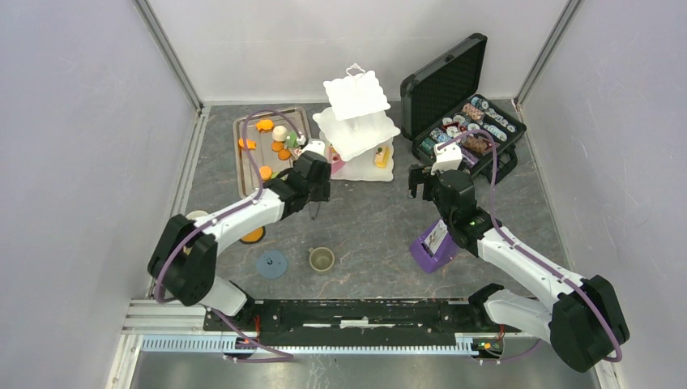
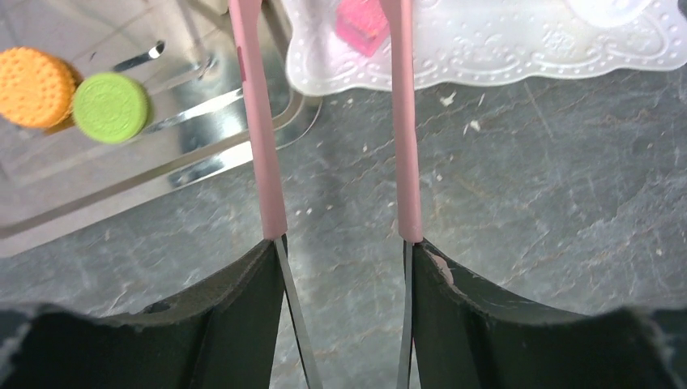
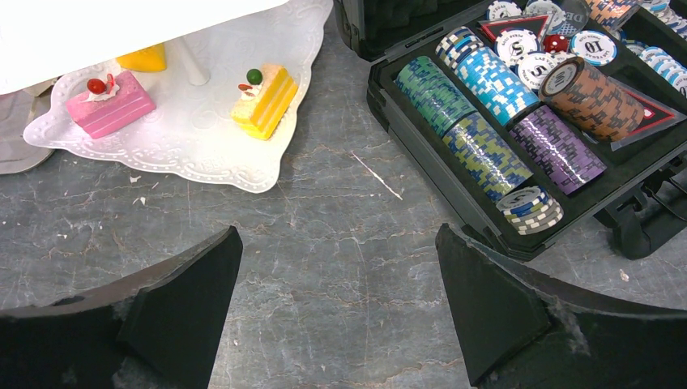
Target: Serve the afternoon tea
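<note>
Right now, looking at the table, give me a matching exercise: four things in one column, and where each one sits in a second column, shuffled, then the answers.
Things:
1. green cookie
2. pink cake
3. chips
4. cup

Places:
A. black case
B. metal tray
C. bare table, near the arm bases
D. stand's bottom tier

Pairs: 1-B, 2-D, 3-A, 4-C
</note>
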